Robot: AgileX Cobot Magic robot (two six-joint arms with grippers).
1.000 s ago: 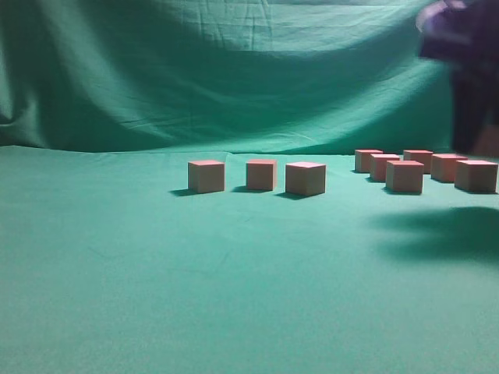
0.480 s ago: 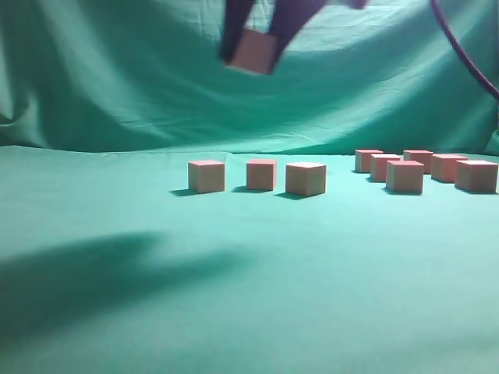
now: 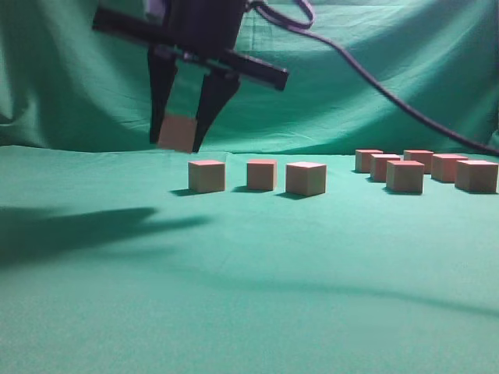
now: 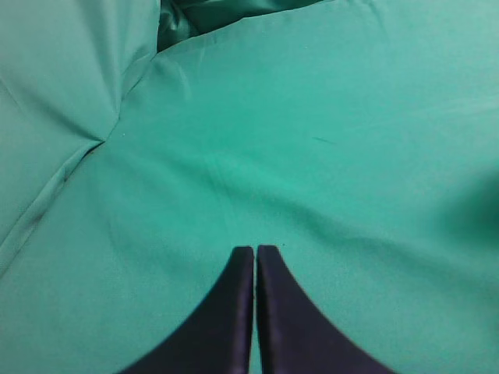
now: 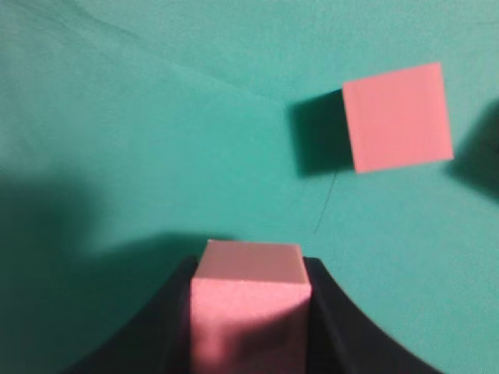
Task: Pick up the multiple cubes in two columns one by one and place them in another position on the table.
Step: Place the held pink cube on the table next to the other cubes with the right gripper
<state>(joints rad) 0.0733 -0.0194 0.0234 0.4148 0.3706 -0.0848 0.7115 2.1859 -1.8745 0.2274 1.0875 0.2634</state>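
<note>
My right gripper (image 3: 178, 136) has reached across to the left and is shut on a pink cube (image 3: 178, 132), holding it just above the table (image 3: 249, 265), left of a row of three cubes (image 3: 261, 175). In the right wrist view the held cube (image 5: 249, 312) sits between the black fingers, and one placed cube (image 5: 398, 117) lies on the cloth ahead to the right. Several more cubes (image 3: 425, 170) stand in two columns at the far right. My left gripper (image 4: 255, 251) is shut and empty over bare cloth; it is not in the exterior view.
A wrinkled green backdrop (image 3: 351, 70) hangs behind the table. A black cable (image 3: 390, 97) runs from the right arm down to the right. The arm's shadow (image 3: 78, 226) lies on the cloth at the left.
My right gripper has carried the cube from the far right across to the left and lowered it from high up to just above the table, left of the row of three.
</note>
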